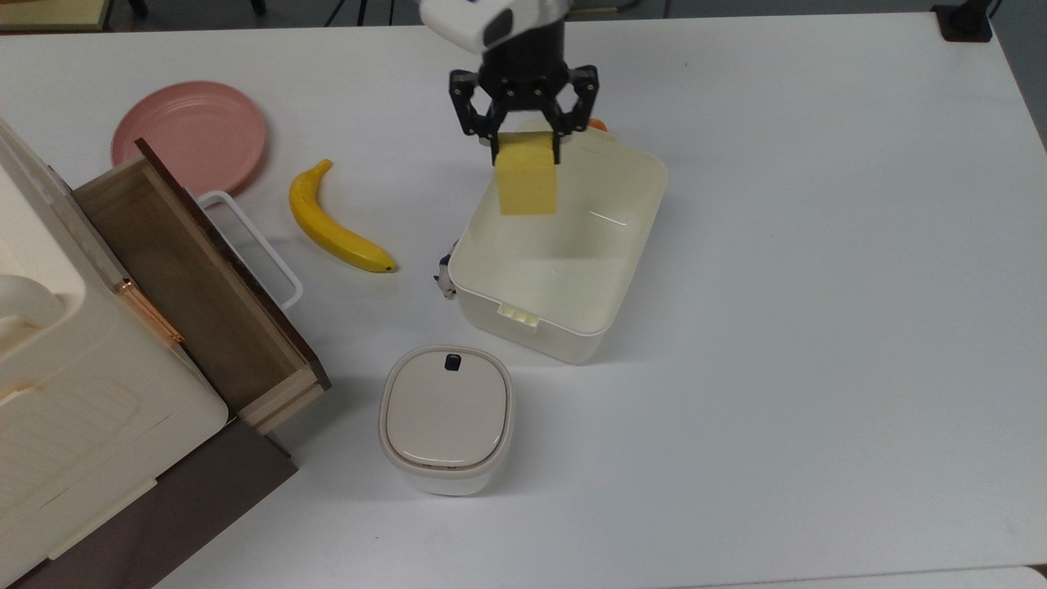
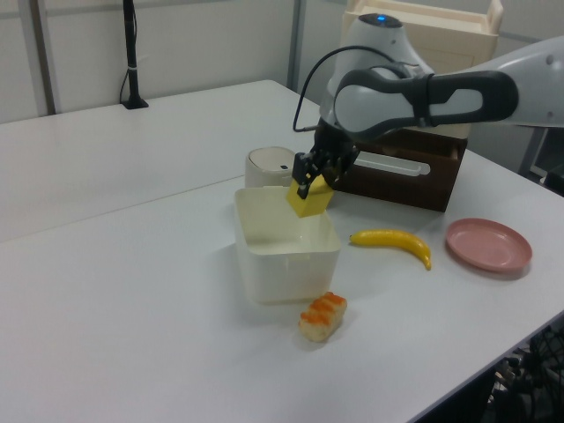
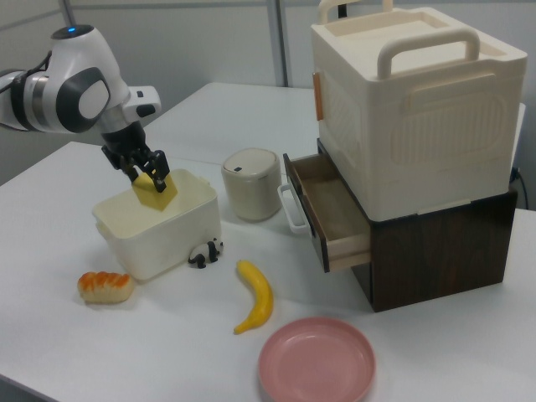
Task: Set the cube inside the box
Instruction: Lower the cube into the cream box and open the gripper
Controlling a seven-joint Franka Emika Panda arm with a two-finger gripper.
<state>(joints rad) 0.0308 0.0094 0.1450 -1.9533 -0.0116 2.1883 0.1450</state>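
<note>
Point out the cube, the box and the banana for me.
cube [image 1: 527, 184], top view, its front face.
box [image 1: 523, 315], top view, near rim by the latch tab.
banana [image 1: 331, 233], top view, middle of its curve.

White counter — pale panelled wall behind, black post at 11 o'clock in left view.

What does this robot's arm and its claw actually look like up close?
The arm is a rounded white shell with dark grey bands at the joints and a small blue light on top. A thin black cable loops alongside it. The gripper is black, with two slim, openwork metal fingers.
</note>
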